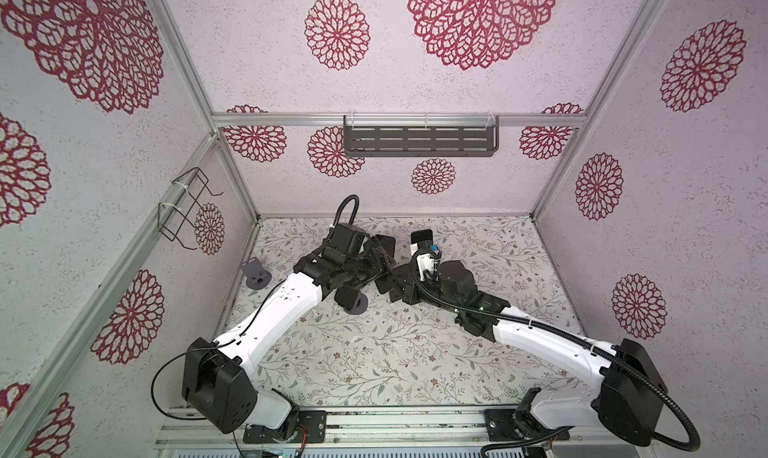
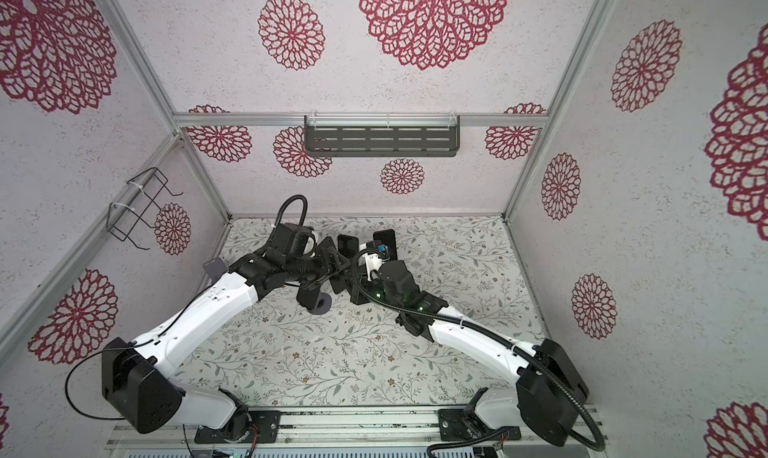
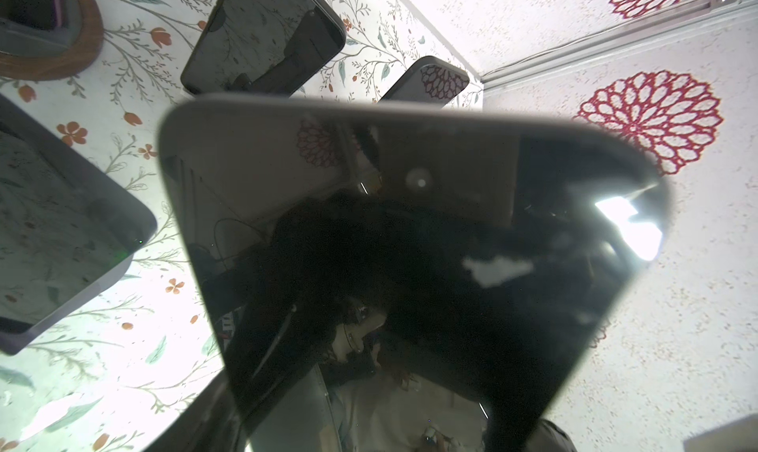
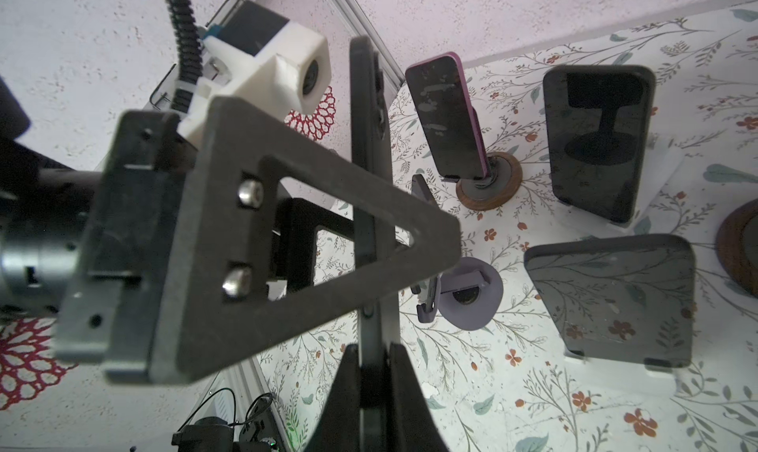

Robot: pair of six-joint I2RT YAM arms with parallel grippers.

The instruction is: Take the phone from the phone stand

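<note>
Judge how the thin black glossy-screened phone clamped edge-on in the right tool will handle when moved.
Probably stiff: the thin black glossy-screened phone shows a straight edge in the right tool. Likely slippery: its screen gives mirror-like reflections in the left wrist view. Possibly fragile if dropped, being so thin.

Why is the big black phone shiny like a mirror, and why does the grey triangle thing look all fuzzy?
Left wrist view: the phone's dark glass mirrors the wall flowers, with one white glare patch. Right wrist view: the left gripper sits too close to the lens, so it blurs; the standing phones farther off look sharper.
</note>
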